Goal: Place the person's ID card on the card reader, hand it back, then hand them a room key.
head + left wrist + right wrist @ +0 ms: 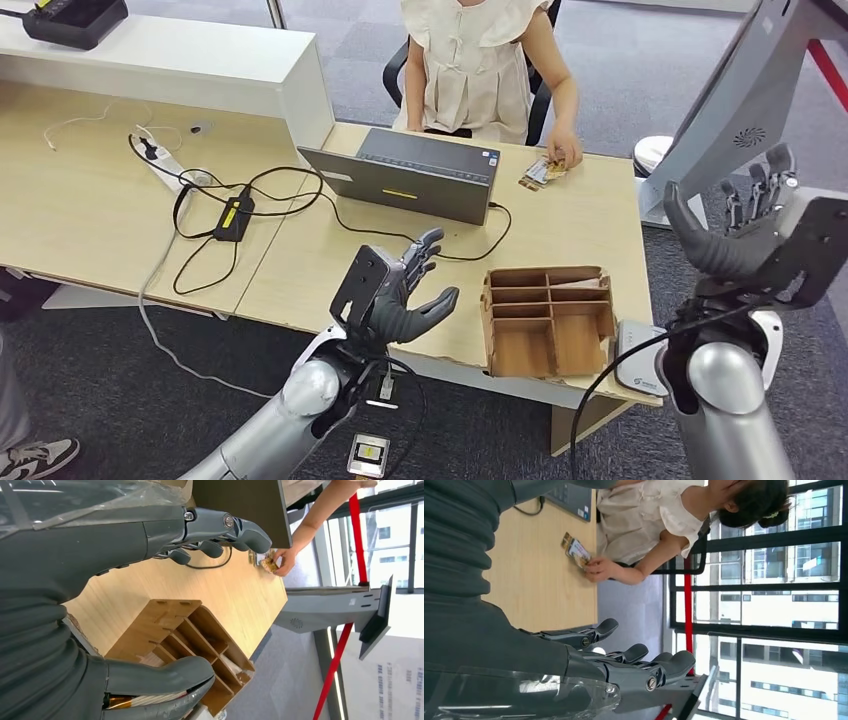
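An office with grey carpet and tall windows; a pale wooden desk (600, 215) stands between the robot and a seated person (480, 60) in a cream top. The left hand (405, 295) hovers over the desk's near edge, fingers spread, holding nothing. The right hand (750, 225) hangs raised, out beyond the desk's right end, fingers apart and likewise empty.

Far ahead of both hands, at the desk's far edge, the person's hand (563, 148) holds the ID card (543, 172) between the fingers. There is more than one card. A grey laptop (415, 175) sits ahead of the left hand, with its cable (475, 250) trailing across the desk just beyond the fingers. Between the two hands lies a wooden divided tray (548, 318); a white device (640, 362), possibly the card reader, sits just beside it, near the right arm.

The card has not yet been taken. It lies flat under the person's fingers, so a reach could bump their hand or fail to lift the card's edge. The left arm could also snag the cable or nudge the laptop on its way forward.
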Available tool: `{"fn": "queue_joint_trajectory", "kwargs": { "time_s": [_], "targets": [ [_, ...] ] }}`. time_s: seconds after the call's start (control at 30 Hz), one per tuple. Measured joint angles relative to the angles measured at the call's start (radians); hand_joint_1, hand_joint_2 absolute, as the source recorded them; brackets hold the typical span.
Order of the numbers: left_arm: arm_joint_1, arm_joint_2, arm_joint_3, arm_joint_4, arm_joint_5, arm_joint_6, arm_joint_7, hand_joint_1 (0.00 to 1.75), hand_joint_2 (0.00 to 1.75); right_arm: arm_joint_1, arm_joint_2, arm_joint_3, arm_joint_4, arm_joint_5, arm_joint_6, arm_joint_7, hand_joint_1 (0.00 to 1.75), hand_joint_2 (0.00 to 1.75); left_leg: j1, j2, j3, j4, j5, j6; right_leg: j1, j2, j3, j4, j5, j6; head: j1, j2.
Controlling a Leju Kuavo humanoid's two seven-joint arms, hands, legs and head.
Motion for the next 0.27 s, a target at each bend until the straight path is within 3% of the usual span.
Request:
{"fn": "queue_joint_trajectory", "kwargs": {
  "time_s": [0.27],
  "targets": [
    [0.031, 0.014, 0.048, -0.05, -0.043, 0.021, 0.011, 0.0, 1.75, 0.233, -0.007, -0.02, -0.198, -0.108, 0.073, 0.007, 0.0, 1.75, 0.001, 0.0, -0.001, -0.001, 0.0, 0.0, 0.0, 0.0, 0.0, 0.0, 0.0, 0.0, 0.0, 0.0]
  ]
}}
